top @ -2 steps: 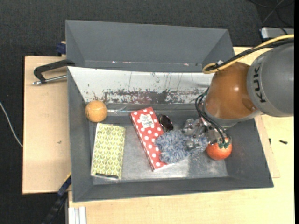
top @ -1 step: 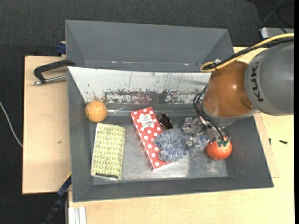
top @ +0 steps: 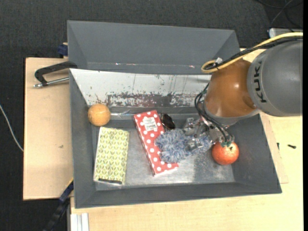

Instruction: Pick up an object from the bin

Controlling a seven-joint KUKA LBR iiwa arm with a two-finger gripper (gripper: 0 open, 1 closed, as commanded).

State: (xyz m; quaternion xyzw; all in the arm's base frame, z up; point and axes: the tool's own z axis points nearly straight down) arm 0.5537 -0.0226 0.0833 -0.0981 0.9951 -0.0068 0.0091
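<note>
My gripper (top: 198,133) hangs low in the right half of the bin, under the arm's orange cover. It is right at the right-hand edge of a fluffy blue-grey bundle (top: 172,146), which lies partly on a red box with white dots (top: 153,141). A red, apple-like fruit (top: 224,153) rests just right of and below the gripper. A small black thing (top: 168,121) lies to the gripper's left, near the back wall. Whether the gripper touches the bundle I cannot tell.
An orange ball (top: 98,114) sits in the back left corner. A flat green patterned box (top: 112,155) lies along the left side. Bare bin floor shows in front of the red box and the fruit. The arm enters from the right.
</note>
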